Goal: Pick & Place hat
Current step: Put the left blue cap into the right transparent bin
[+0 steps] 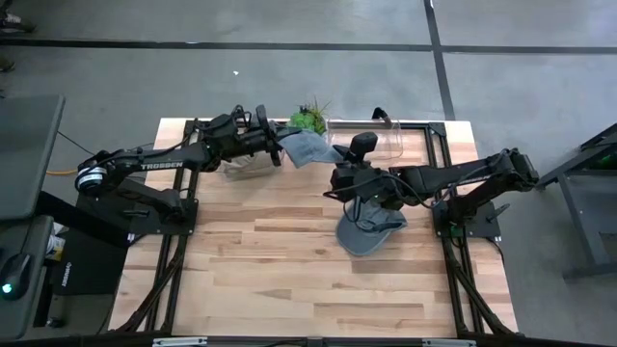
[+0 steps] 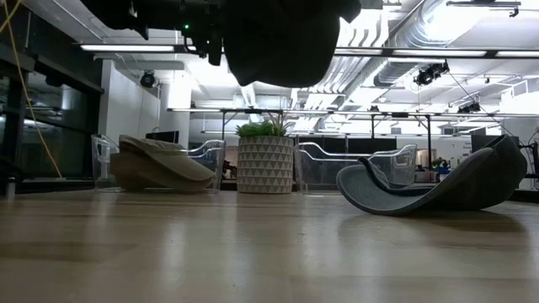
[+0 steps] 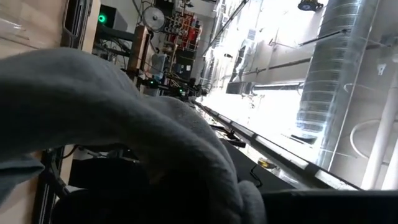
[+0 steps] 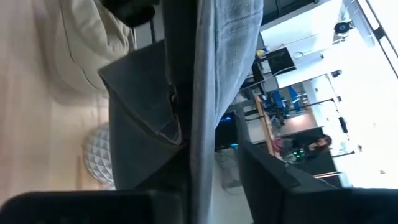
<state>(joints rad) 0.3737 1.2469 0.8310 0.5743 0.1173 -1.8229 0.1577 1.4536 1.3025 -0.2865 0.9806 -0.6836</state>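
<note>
One "TROSSEN" label, left arm [image 1: 154,166].

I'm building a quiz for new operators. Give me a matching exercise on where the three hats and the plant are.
Things:
1. light grey hat
2. dark grey hat
3. beige hat
4. plant

Places:
A. inside a clear bin
B. held off the table by the left gripper
C. in a patterned pot at the table's far edge
D. lying on the bare wood

Pairs: 1-B, 2-D, 3-A, 4-C
</note>
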